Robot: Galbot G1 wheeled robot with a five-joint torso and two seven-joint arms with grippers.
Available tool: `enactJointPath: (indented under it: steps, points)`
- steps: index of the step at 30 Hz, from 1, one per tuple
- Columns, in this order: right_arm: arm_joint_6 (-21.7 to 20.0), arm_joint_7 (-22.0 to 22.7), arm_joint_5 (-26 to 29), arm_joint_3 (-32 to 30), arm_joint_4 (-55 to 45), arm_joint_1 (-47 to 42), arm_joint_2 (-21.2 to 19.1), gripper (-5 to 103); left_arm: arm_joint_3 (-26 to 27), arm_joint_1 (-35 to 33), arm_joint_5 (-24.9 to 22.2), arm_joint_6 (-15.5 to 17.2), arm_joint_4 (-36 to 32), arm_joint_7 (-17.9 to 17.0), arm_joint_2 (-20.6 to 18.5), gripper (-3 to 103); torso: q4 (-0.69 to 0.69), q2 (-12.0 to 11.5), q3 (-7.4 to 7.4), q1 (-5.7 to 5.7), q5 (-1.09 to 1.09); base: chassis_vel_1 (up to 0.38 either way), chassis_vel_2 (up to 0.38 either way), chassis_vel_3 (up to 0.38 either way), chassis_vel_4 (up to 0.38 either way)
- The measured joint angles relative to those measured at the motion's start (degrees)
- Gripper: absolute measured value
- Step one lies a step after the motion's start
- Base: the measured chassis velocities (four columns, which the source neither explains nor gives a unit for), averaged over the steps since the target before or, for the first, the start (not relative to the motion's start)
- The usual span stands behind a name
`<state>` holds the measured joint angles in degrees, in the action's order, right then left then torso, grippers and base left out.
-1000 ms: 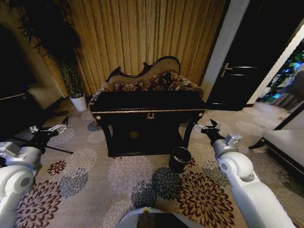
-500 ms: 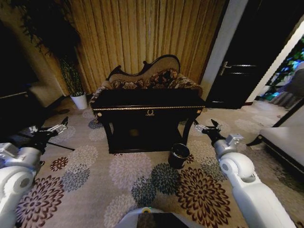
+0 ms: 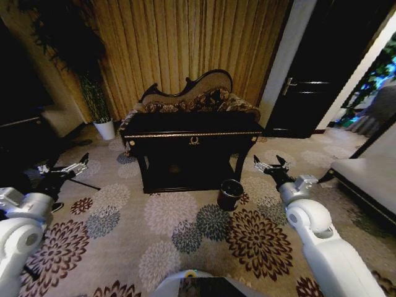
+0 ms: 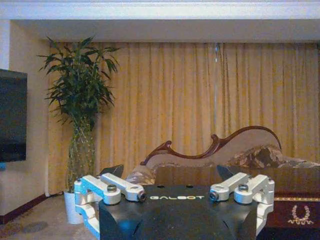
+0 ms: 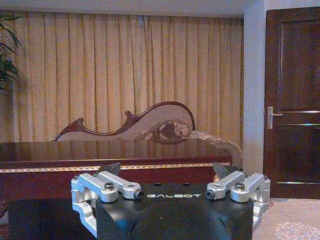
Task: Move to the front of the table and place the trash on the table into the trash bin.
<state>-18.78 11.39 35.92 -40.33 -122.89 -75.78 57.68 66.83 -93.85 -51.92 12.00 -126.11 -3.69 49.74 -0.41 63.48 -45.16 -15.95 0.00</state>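
Note:
The black table with gold trim stands ahead of me across the carpet; its top also shows in the left wrist view and the right wrist view. I cannot make out the trash on the dark tabletop. The trash bin stands on the floor by the table's front right leg. My left gripper hangs open to the table's left, holding nothing. My right gripper is open too, right of the bin and above the carpet.
A curved-back sofa sits behind the table against the curtains. A plant in a white pot stands at the back left, a dark door at the back right, and a bench on the right. Flowered carpet lies open between me and the table.
The whole head picture has shifted: table and bin now sit higher and slightly smaller, so the camera moved. Both arms hold the same pose with open fingers.

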Motion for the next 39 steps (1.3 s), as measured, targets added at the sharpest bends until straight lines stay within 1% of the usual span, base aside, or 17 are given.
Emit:
enactJointPath:
  steps: [39]
  points:
    - [0.6, -0.1, -0.4, 0.0, 1.2, 0.3, -0.3, 100, -0.6, 0.0, 0.2, -0.2, 0.0, 0.3, 0.4, 100, 0.00, 0.0, 0.01, 0.02, 0.01, 0.111, -0.110, -0.111, 0.106]
